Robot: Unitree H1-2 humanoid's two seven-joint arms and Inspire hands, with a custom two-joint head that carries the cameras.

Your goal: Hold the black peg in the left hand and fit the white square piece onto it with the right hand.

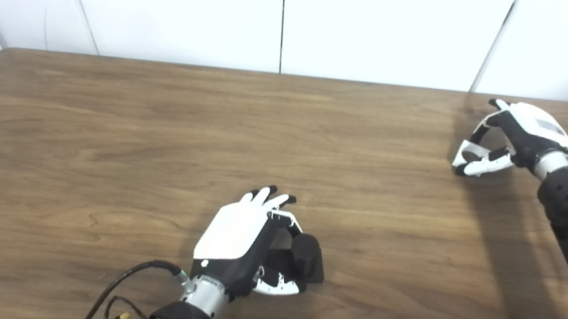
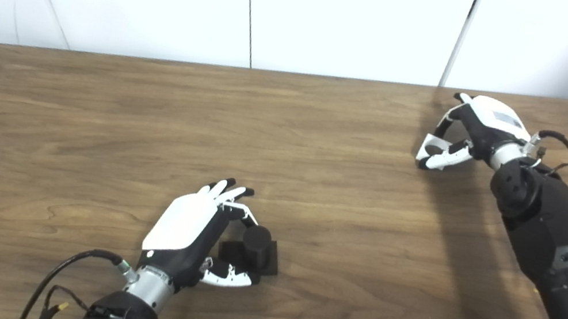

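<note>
Near the front of the bench [image 1: 87, 148], the left robot hand [image 1: 240, 239] cups the black peg [image 1: 305, 257], fingers curled beside it but not clearly gripping; I cannot tell whether it holds, and the peg sits on the wood. Far off at the right rear, the right robot hand [image 1: 503, 140] arches over something pale, probably the white square piece, though that is unclear. Open bench lies between; nothing blocks the way.
</note>
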